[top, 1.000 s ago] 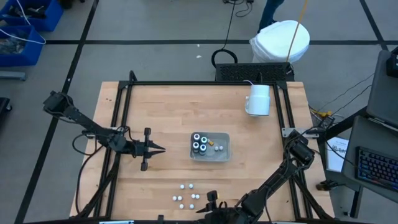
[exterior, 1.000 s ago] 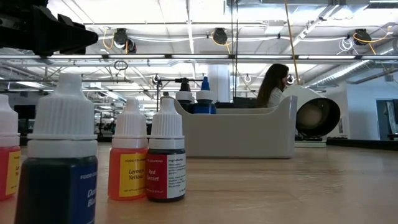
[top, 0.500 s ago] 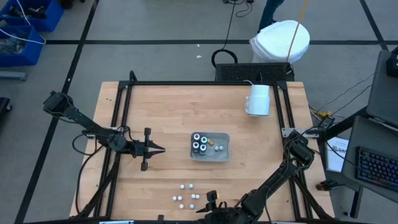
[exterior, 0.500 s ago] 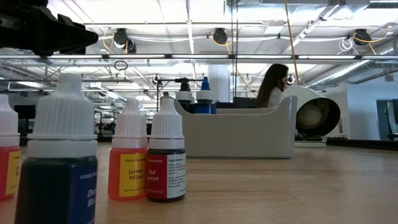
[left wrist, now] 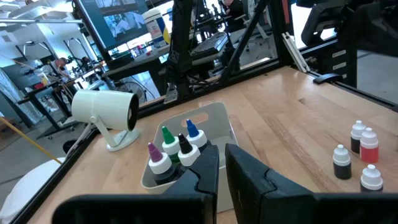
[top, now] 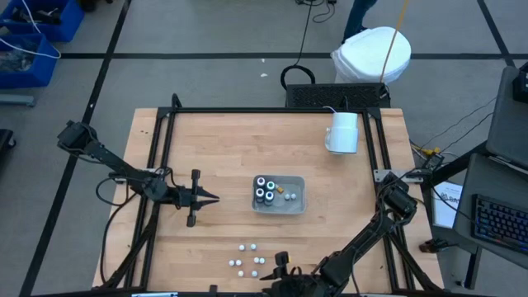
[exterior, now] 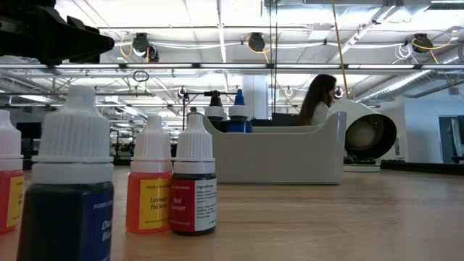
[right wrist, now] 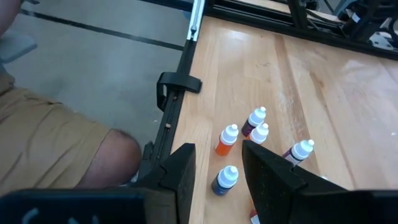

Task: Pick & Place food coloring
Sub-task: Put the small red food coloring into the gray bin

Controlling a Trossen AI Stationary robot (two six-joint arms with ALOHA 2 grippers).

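Centrally, tray (top: 295,205) holds several bottles (left wrist: 168,146); left fingers (left wrist: 214,174) nearly closed, empty; right fingers (right wrist: 214,171) parted, empty.

You have the tray (top: 279,195) near the middle of the table (top: 223,148), with several bottles (top: 266,189) standing in its left part. A loose cluster of bottles (top: 250,257) stands near the front edge, before the tray. The white lamp stands at the far right corner, behind the tray.
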